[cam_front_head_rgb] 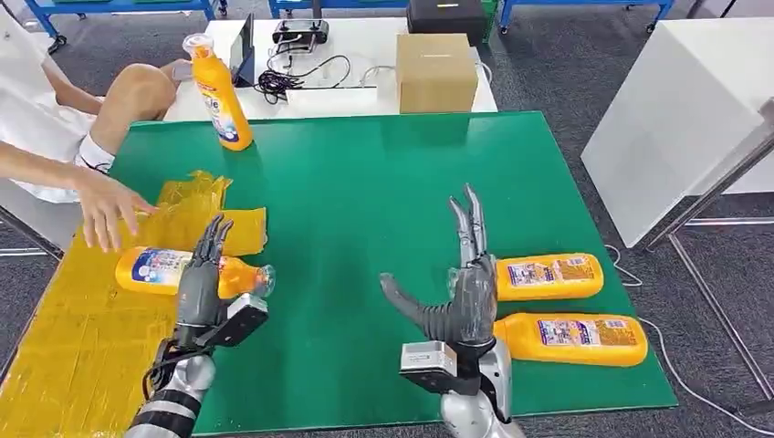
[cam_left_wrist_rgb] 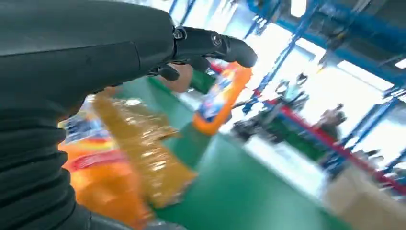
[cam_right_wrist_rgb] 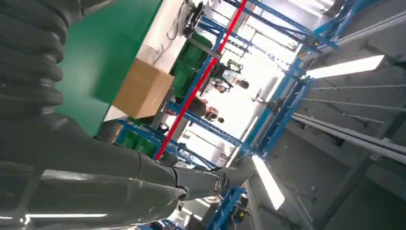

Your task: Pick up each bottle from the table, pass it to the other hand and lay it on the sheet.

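Note:
An orange bottle [cam_front_head_rgb: 160,270] lies on its side at the edge of the yellow sheet [cam_front_head_rgb: 82,347], its cap end over the green mat [cam_front_head_rgb: 365,201]. My left hand [cam_front_head_rgb: 205,274] hovers right over it with fingers stretched straight; in the left wrist view the same bottle [cam_left_wrist_rgb: 95,177] sits under my left hand [cam_left_wrist_rgb: 72,72]. My right hand [cam_front_head_rgb: 461,292] stands upright and holds nothing, thumb out to the left. Two more orange bottles [cam_front_head_rgb: 548,276] [cam_front_head_rgb: 570,338] lie just right of it. Another bottle [cam_front_head_rgb: 219,91] stands at the mat's far left corner, also the blurred standing bottle [cam_left_wrist_rgb: 218,98].
A person's hand [cam_front_head_rgb: 105,210] rests on the sheet's far end, close to my left hand. A cardboard box [cam_front_head_rgb: 436,71] and cables [cam_front_head_rgb: 292,78] sit on the white table behind the mat. Another white table [cam_front_head_rgb: 675,119] stands to the right.

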Controlling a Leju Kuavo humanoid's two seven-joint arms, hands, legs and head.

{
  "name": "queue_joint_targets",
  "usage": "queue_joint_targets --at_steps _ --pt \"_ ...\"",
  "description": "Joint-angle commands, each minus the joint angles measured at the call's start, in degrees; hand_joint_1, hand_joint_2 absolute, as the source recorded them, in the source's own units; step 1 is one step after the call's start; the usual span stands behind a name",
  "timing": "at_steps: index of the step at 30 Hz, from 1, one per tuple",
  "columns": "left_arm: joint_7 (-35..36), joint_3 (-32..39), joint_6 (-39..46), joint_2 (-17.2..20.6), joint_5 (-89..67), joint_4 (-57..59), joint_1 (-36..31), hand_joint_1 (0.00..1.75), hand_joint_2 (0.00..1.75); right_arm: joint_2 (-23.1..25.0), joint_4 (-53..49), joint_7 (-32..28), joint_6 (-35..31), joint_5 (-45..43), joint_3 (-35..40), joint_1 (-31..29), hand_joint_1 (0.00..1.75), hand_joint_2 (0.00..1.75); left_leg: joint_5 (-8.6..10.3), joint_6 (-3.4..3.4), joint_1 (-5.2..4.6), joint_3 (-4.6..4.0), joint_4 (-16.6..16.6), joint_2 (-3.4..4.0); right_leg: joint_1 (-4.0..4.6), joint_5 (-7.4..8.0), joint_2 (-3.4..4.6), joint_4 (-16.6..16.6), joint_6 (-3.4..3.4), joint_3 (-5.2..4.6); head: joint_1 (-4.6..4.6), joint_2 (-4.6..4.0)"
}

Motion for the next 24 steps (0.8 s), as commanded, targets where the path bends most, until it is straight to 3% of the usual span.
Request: queue_joint_targets --at_steps 1,11,14,16,19,22,24 --pt "-1.35 -5.79 -1.75 0.53 5.92 -17.6 5.11 0.0 1.75 -1.06 -1.16 1.0 2.38 -0.99 -2.01 -0.57 0.0 1.75 -0.05 -0.02 0.04 0.0 0.04 0.02 0.04 -0.03 0.01 0.0 0.02 0.02 -0.02 0.0" --pt "-1.87 -5.78 -1.46 0.31 6.48 -17.93 5.31 0.0 1.75 -1.17 -1.56 1.01 2.46 -0.92 -2.28 -0.62 0.0 1.75 -0.03 -0.01 0.0 0.07 -0.03 -0.02 0.01 -0.04 -0.04 -0.05 0.03 0.08 -0.02 0.0" --pt "-2.85 -6.63 -2.65 -0.3 8.71 -20.76 6.42 0.0 1.75 -2.91 -2.51 2.58 2.59 3.22 -2.54 -1.28 0.0 1.75 -0.06 -0.01 0.03 0.1 -0.03 0.0 0.03 -0.05 -0.03 -0.08 0.04 0.13 -0.02 0.0" --pt "-3.53 -6.72 -5.81 -0.95 12.57 -24.36 7.97 0.0 1.75 -6.94 -0.84 12.41 6.12 18.17 -2.83 -3.36 0.0 1.75 -0.13 -0.01 0.06 0.16 -0.01 0.03 0.06 -0.08 -0.03 -0.14 0.08 0.23 -0.02 0.0" --pt "-3.26 -5.97 -10.18 -1.63 15.18 -29.73 10.52 0.0 1.75 -13.59 7.17 22.46 16.41 30.0 -3.84 -8.93 0.0 1.75 -0.06 0.04 0.04 0.1 -0.02 0.06 0.05 0.02 0.03 -0.16 0.09 0.17 0.0 0.0" --pt "-3.24 -6.04 -12.89 -2.07 16.36 -31.12 11.3 0.0 1.75 -20.81 20.26 24.25 24.51 33.4 -3.72 -16.27 0.0 1.75 -0.03 0.04 0.03 0.12 -0.04 0.21 0.03 0.07 0.15 -0.15 0.08 0.15 -0.02 0.0" --pt "-3.38 -6.63 -13.29 -2.1 16.86 -30.14 10.94 0.0 1.75 -24.38 26.74 20.88 26.88 30.9 -4.52 -19.92 0.0 1.75 0.02 0.06 0.03 0.13 -0.06 0.14 0.04 0.11 0.09 -0.22 0.11 0.21 -0.02 0.0"
